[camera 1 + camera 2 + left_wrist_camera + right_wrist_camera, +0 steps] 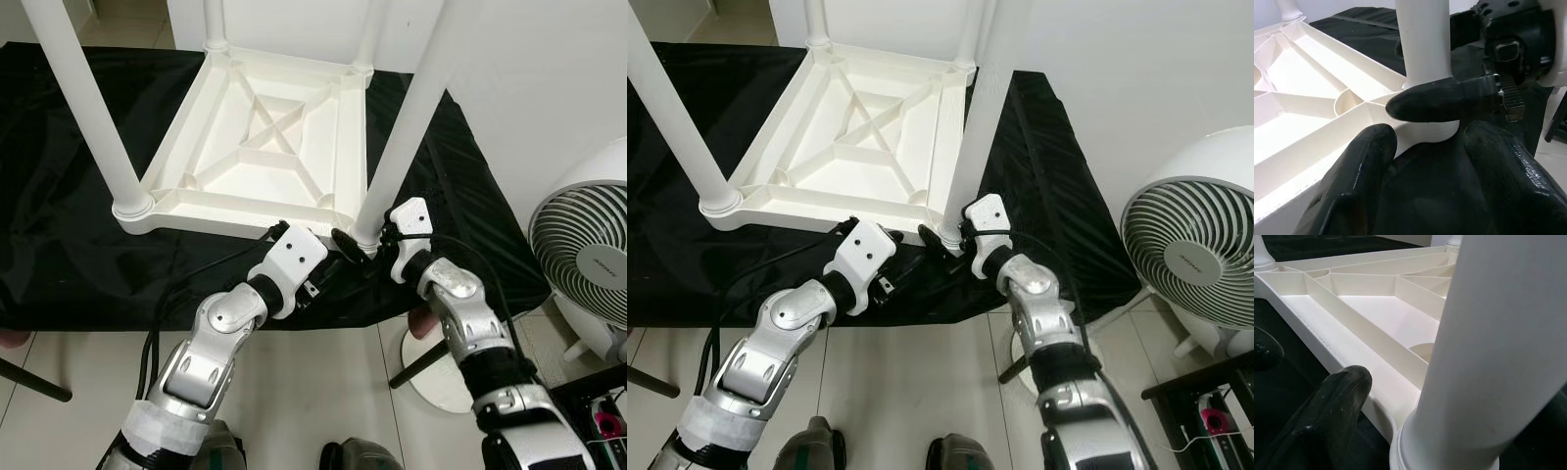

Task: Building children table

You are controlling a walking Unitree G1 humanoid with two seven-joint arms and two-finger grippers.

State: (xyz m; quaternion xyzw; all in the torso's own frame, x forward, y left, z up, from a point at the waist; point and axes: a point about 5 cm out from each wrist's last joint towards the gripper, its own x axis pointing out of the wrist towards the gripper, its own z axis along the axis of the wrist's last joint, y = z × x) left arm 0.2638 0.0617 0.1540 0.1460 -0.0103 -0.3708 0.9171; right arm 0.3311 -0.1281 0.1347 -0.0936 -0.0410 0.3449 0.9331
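Both end effectors at the near-right leg of the upturned children table

The white children table (pixel 260 137) lies upside down on the black cloth (pixel 69 215). At its 5 o'clock corner, the right end effector (pixel 355 245) is open around the leg (pixel 402 127) base. The left end effector (pixel 294 235), fingers (pixel 1361 166) apart, is just beside that corner. A fan (pixel 588 255) stands at 3 o'clock.

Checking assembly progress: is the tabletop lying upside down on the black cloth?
Yes, the white tabletop rests ribbed underside up on the black cloth, legs pointing upward.
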